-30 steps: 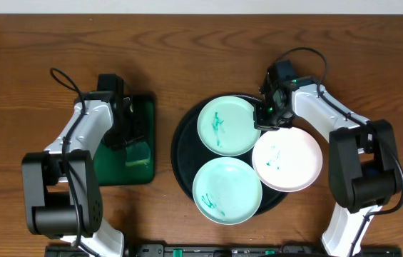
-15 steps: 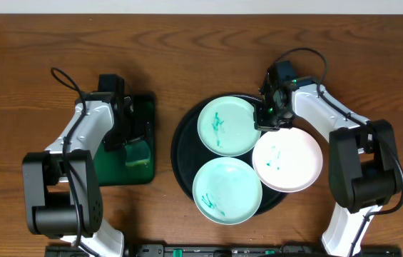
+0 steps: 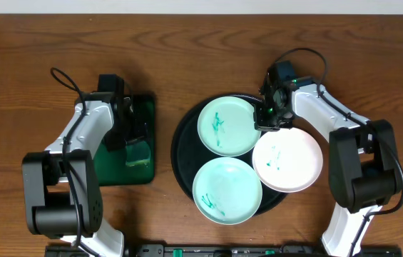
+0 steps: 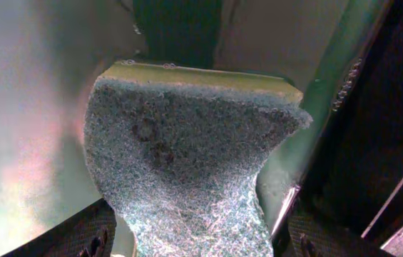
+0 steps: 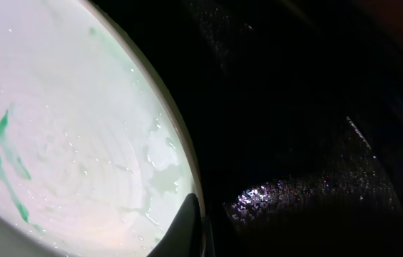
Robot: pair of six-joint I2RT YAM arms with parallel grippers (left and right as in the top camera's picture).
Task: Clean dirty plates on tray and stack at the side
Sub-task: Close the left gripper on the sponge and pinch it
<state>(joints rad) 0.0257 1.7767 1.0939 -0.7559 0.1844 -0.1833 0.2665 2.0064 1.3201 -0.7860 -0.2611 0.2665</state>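
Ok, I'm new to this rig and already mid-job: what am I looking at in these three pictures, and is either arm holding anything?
These are two robot arms at a wooden table. One picture looks straight down from above. The other two come from a camera on each wrist.

On the table lies a round black tray carrying three plates: the far mint plate, the near mint plate and the white plate, all with teal smears. To the left is a green rectangular tray.

The left gripper sits over that green tray, open around a sponge, which fills the left wrist picture.

The right gripper is at the rim of the far mint plate. Its wrist picture shows a fingertip on each side of that rim, but not whether it is clamped.
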